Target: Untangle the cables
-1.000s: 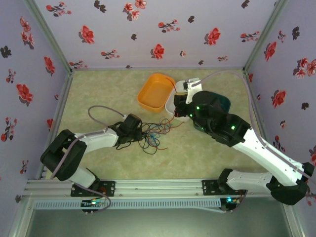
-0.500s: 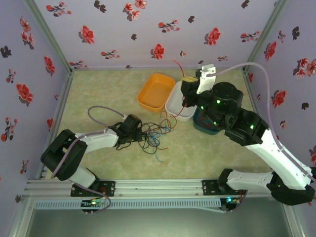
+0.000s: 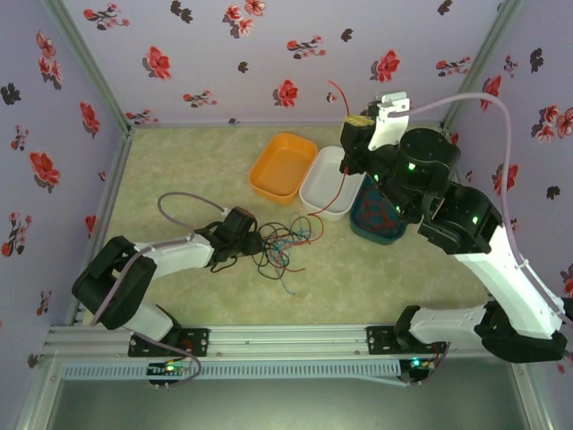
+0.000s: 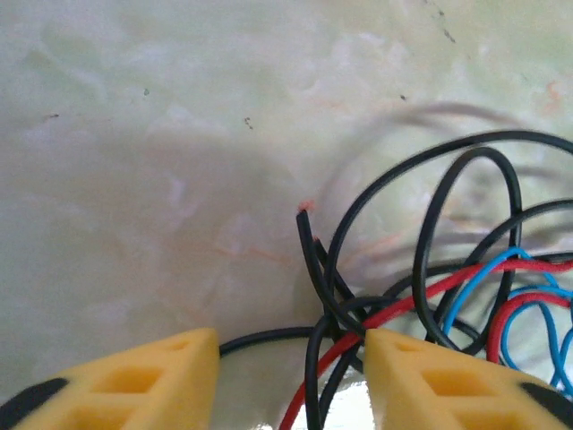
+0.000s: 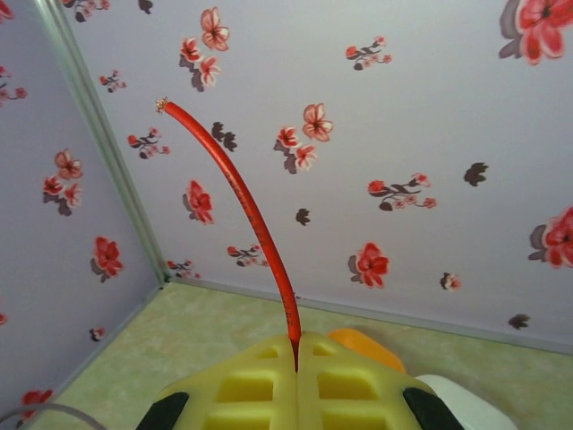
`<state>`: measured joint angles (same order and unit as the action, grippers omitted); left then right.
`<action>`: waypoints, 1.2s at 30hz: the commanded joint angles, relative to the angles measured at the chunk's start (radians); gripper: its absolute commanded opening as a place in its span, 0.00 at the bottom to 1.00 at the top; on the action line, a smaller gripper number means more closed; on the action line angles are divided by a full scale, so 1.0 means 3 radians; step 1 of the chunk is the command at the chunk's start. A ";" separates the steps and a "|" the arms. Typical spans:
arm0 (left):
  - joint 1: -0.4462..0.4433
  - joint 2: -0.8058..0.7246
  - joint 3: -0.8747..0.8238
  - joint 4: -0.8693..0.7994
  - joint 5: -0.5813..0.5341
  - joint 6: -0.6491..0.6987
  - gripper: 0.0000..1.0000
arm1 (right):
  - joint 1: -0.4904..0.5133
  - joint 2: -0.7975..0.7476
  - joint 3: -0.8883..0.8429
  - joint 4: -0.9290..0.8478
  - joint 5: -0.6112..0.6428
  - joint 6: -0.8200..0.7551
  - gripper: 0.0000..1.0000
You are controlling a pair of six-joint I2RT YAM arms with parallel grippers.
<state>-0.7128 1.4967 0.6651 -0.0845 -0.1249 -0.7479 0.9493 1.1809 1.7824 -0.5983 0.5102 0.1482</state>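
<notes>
Right jaws risen higher, pinching red cable (image 5: 242,202); left jaws parted over cables (image 3: 282,242).

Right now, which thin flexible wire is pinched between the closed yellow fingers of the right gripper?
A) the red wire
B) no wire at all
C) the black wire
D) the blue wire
A: in the right wrist view the thin red wire rises out of the seam where the right gripper is shut, and its free end stands in the air.
</notes>
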 commanded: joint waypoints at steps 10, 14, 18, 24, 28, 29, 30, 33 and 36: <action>0.0039 -0.0474 0.0030 -0.0478 -0.0263 0.0087 1.00 | -0.0119 0.0202 0.0600 -0.0289 0.0813 -0.0412 0.00; 0.0041 -0.0584 0.0091 -0.0587 -0.0303 0.0108 1.00 | -0.0333 0.0310 0.0799 -0.0445 0.0805 -0.0408 0.00; 0.0049 -0.0672 0.0170 -0.0733 -0.0386 0.0141 1.00 | -0.0552 0.0434 0.1015 -0.0594 0.0782 -0.0402 0.00; 0.0062 -0.0805 0.0272 -0.0852 -0.0434 0.0222 1.00 | -0.0875 0.0645 0.1309 -0.0796 0.0724 -0.0402 0.00; 0.0078 -0.0937 0.0349 -0.0946 -0.0523 0.0390 1.00 | -0.1039 0.0751 0.1402 -0.0859 0.0723 -0.0417 0.00; 0.0085 -0.0974 0.0376 -0.0999 -0.0573 0.0415 1.00 | -0.1085 0.0771 0.1419 -0.0877 0.0723 -0.0420 0.00; 0.0090 -0.1003 0.0393 -0.1041 -0.0610 0.0441 1.00 | -0.1125 0.0783 0.1436 -0.0886 0.0725 -0.0417 0.00; 0.0103 -0.1131 0.0397 -0.1070 -0.0643 0.0495 1.00 | -0.1269 0.0814 0.1471 -0.0892 0.0712 -0.0422 0.00; 0.0115 -0.1227 0.0368 -0.1059 -0.0647 0.0499 1.00 | -0.1421 0.0858 0.1499 -0.0899 0.0703 -0.0423 0.00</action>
<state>-0.6876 1.1564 0.7586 -0.3679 -0.2810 -0.6319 0.5537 1.4338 2.1990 -0.8612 0.7158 0.0429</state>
